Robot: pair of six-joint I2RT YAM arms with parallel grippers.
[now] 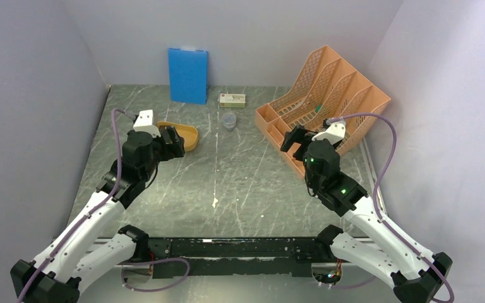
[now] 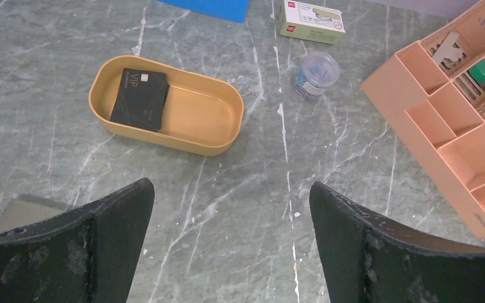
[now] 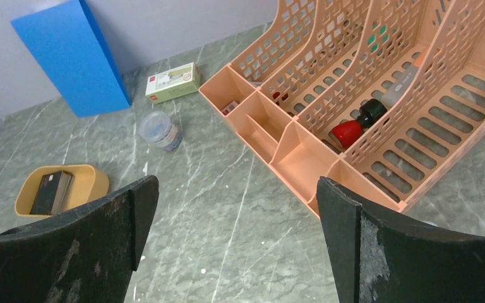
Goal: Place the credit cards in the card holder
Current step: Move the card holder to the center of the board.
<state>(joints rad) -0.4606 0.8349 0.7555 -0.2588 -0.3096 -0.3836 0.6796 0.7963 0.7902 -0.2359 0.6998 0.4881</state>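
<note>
The credit cards point(image 2: 139, 99) are a black stack marked VIP, lying in the left end of a mustard-yellow oval tray point(image 2: 215, 146); they also show in the right wrist view point(image 3: 50, 192). A grey corner of the card holder point(image 2: 28, 211) lies on the table beside my left finger, mostly hidden by it. My left gripper point(image 2: 230, 186) is open and empty, above the table just short of the tray point(image 1: 192, 132). My right gripper point(image 3: 237, 183) is open and empty, next to the orange organizer's front corner.
A tall blue board point(image 1: 187, 74) leans on the back wall. A small green-white box point(image 1: 232, 99) and a clear jar point(image 1: 228, 120) stand mid-back. An orange file organizer point(image 1: 322, 95) fills the back right, holding small items.
</note>
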